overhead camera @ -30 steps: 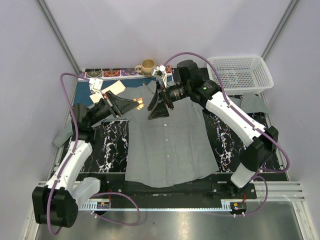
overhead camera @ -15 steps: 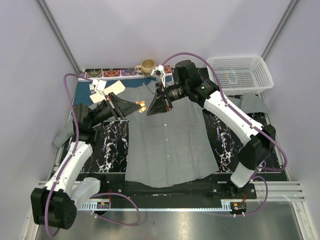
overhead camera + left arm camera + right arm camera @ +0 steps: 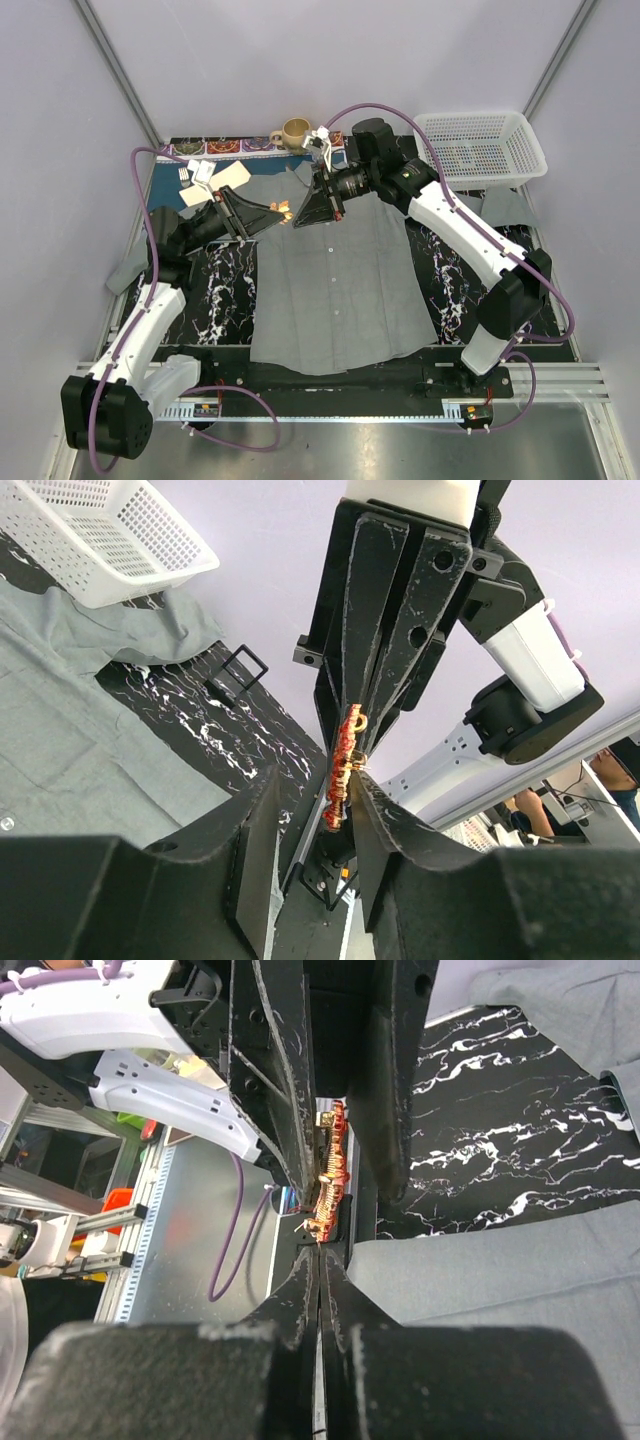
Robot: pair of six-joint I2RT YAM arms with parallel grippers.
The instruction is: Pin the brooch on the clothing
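The grey shirt (image 3: 335, 280) lies flat on the table, collar at the far end. Above its left collar area the two grippers meet tip to tip. The small orange-red brooch (image 3: 283, 210) hangs between them, clear of the cloth. My right gripper (image 3: 320, 1255) is shut, its tips pinching one end of the brooch (image 3: 328, 1185). My left gripper (image 3: 318, 780) has its jaws apart. The brooch (image 3: 345, 765) sits in that gap, close against one left finger (image 3: 390, 810), and I cannot tell whether it touches.
A white basket (image 3: 480, 145) stands at the back right and a tan cup (image 3: 295, 131) at the back centre. Pale cards (image 3: 205, 175) lie on the blue placemat (image 3: 165, 190) at the back left. Black marbled mats (image 3: 225, 290) flank the shirt.
My right gripper has closed its jaws onto the brooch. My left gripper, which was shut on it, has spread its jaws. Both arms stay almost where they were.
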